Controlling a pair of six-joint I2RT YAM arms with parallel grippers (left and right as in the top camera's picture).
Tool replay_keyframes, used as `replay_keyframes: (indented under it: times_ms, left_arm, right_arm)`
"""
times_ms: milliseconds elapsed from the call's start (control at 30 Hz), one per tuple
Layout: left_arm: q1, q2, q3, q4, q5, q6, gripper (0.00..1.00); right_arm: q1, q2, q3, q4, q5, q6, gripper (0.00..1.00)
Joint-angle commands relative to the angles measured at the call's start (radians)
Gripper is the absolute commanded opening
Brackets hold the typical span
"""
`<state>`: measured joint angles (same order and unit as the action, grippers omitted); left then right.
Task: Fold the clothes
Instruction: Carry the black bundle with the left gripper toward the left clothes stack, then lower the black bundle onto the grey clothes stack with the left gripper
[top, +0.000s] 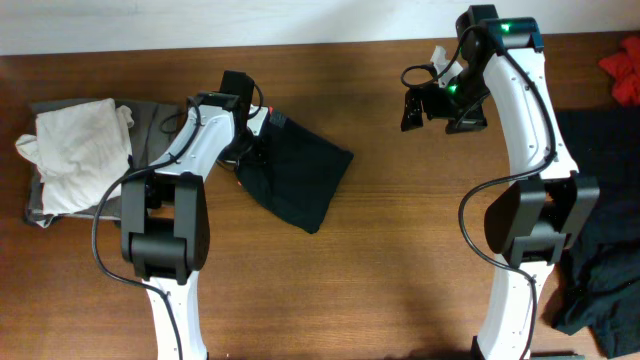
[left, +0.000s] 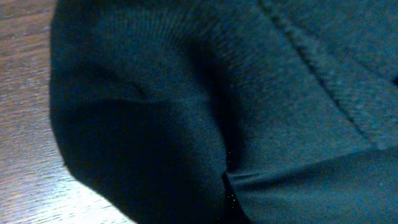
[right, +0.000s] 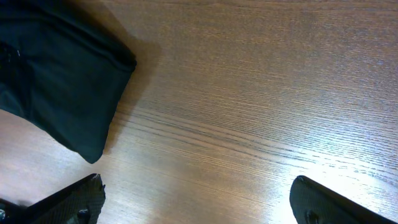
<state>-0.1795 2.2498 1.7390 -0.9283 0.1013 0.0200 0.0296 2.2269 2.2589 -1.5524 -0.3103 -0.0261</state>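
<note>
The soft black trousers lie bundled left of centre on the brown wooden table. My left gripper, pressed together at their edge, pinches cloth and could drag the fold open; my right gripper hangs spread, well apart

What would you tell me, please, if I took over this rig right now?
Left claw: shut, at the left edge of the black trousers; it pinches cloth.
Right claw: open, empty, over bare table.
Done: trousers lie folded into a compact bundle, centre-left.
Left: probably a last fold or tidy-up.
White garment lies on a grey garment at far left.
</note>
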Motion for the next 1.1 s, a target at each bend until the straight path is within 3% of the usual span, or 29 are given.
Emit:
replay_keyframes:
  times_ms: [0,533,1067]
  left_arm:
    - [0.016,0.044,-0.005,-0.035,-0.056,0.008,0.00]
    - [0.054,0.005,0.401,-0.377,-0.109,0.007,0.01]
    - [0.251,-0.092,0.518,-0.412,-0.109,0.023,0.00]
  right_arm:
    - [0.001,-0.008,0.004,-0.003,0.012,0.005,0.99]
    - [0.001,-0.008,0.004,-0.003,0.012,0.005,0.99]
    - [0.001,-0.008,0.004,-0.003,0.012,0.005,0.99]
